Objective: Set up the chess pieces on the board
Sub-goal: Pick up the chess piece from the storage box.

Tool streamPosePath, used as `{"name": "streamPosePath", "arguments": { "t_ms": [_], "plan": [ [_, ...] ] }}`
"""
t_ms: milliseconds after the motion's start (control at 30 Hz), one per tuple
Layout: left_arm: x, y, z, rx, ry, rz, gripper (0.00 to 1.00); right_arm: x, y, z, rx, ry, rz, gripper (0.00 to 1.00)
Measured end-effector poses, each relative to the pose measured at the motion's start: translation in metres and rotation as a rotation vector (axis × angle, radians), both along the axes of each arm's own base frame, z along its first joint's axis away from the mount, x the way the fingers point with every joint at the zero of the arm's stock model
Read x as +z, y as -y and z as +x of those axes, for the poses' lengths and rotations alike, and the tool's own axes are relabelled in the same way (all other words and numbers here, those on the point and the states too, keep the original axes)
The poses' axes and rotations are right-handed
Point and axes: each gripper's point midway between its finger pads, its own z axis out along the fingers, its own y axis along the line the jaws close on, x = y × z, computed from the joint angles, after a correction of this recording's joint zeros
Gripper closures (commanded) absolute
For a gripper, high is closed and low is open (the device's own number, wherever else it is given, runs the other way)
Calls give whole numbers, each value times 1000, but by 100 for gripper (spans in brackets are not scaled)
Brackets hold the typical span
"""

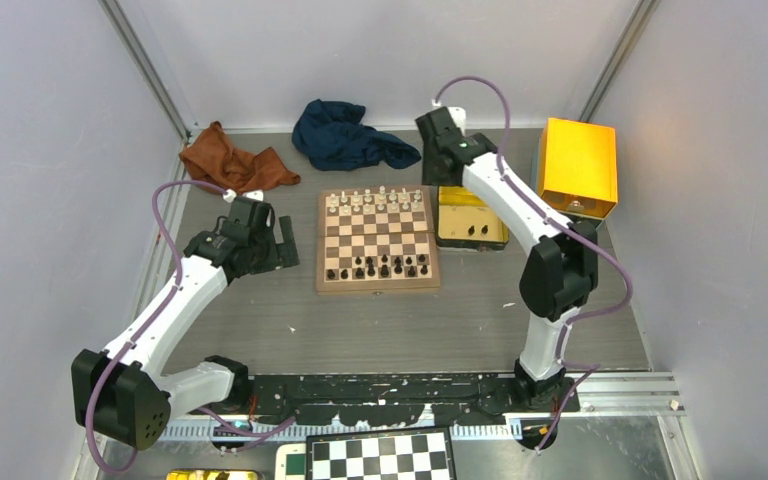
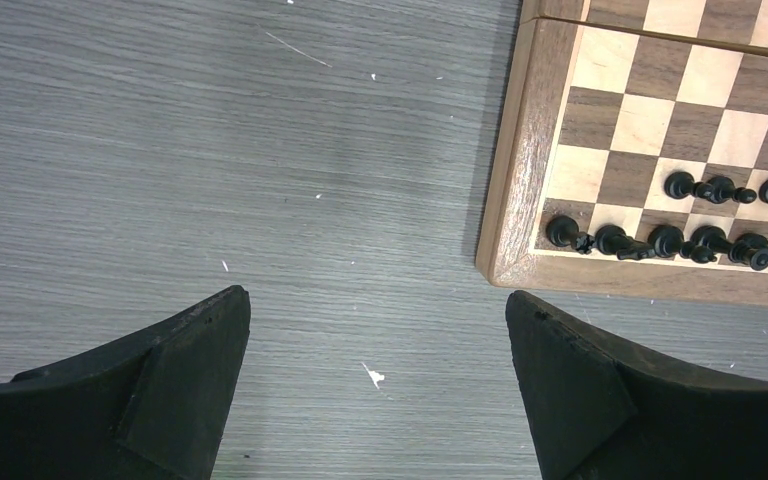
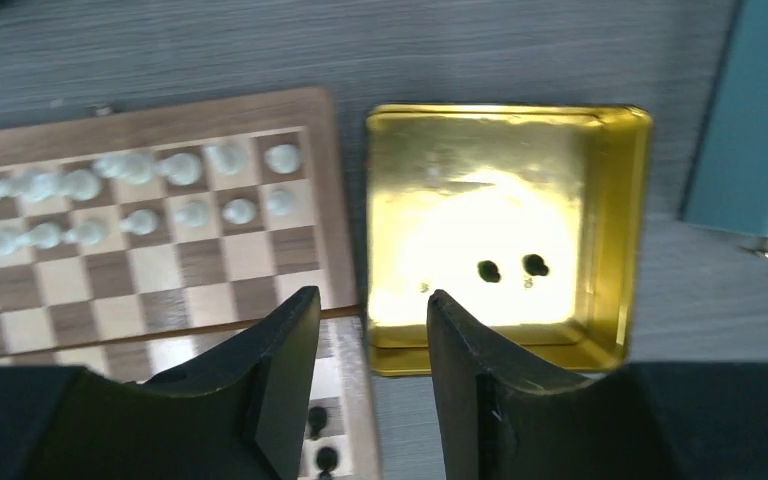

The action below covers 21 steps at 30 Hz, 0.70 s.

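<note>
- The board (image 1: 377, 238), wooden with a brown rim, lies at the middle of the grey table (image 1: 260, 320), between the two arms.
- The black chess pieces (image 1: 380, 266) stand in two rows along the board's near edge. The white pieces (image 1: 375, 200) fill the far rows.
- Two more black pieces (image 3: 488, 270) lie in the gold tray (image 3: 508, 112), which sits just beside the board's right edge.
- The left gripper (image 2: 375, 300) hangs over bare table just left of the board's near corner. Its fingers are spread wide and hold nothing.
- The right gripper (image 3: 370, 295) hovers over the seam between board and tray. Its fingers are apart with nothing between them.
- A rust cloth (image 1: 235, 160) and a dark blue cloth (image 1: 350, 138) lie at the far edge, and a yellow box (image 1: 578, 165) stands at the far right.
- A black-and-white checkered board (image 1: 380, 455) lies in front of the arm bases.
</note>
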Motion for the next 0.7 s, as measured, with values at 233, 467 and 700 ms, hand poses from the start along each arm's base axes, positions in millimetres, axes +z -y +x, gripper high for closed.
{"name": "streamPosePath", "arguments": {
  "t_ms": [233, 467, 700],
  "plan": [
    [-2, 1, 0, -2, -10, 1, 0, -40, 67, -8, -154, -89, -45, 50],
    [-5, 1, 0, -3, -19, 4, 0, -78, 97, -22, -228, -175, -40, 50],
    [-2, 1, 3, -5, -15, 4, 0, -90, 105, -18, -265, -181, 13, 50]
  ]
}}
